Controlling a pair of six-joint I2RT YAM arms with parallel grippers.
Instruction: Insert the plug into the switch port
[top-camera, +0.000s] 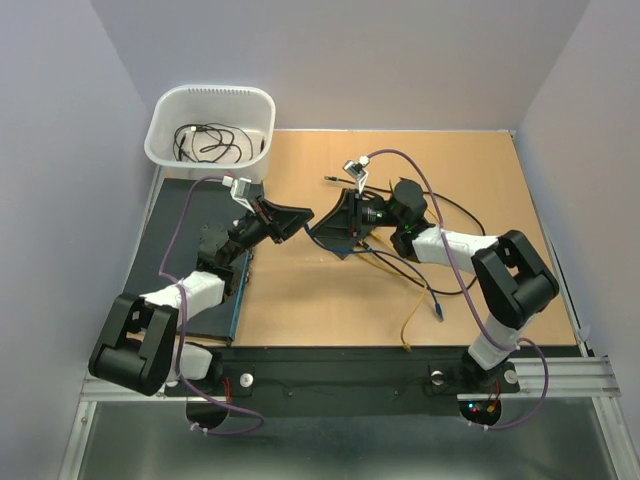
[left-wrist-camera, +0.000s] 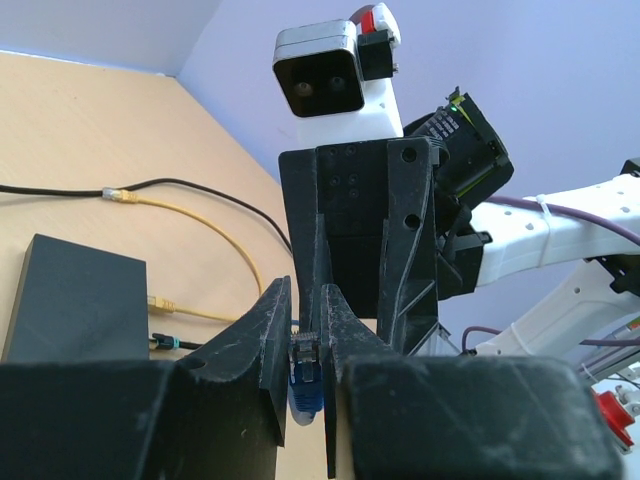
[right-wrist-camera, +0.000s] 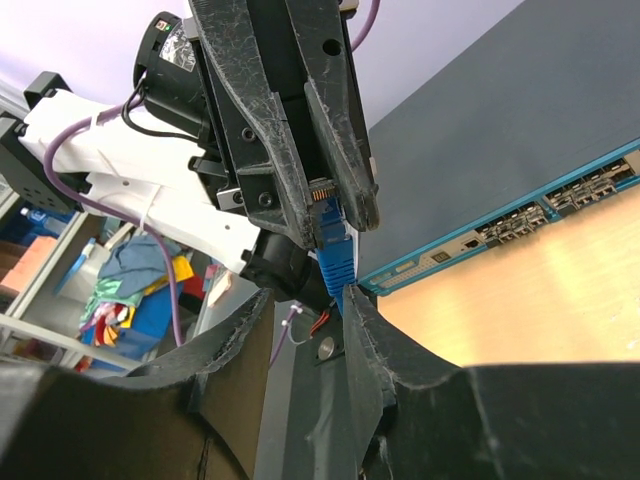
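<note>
Top view: high and behind the arm bases, looking down on the whole table (top-camera: 330, 300). Left wrist view: tight, looking along its own fingers (left-wrist-camera: 262, 350) at the right gripper (left-wrist-camera: 322, 300). Right wrist view: aimed the opposite way, facing the left gripper (right-wrist-camera: 337, 225). Both wrist views share the plug (left-wrist-camera: 305, 372).

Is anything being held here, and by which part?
The blue plug, pinched at its clear connector end between the fingers of the left gripper. The right gripper looks open.
</note>
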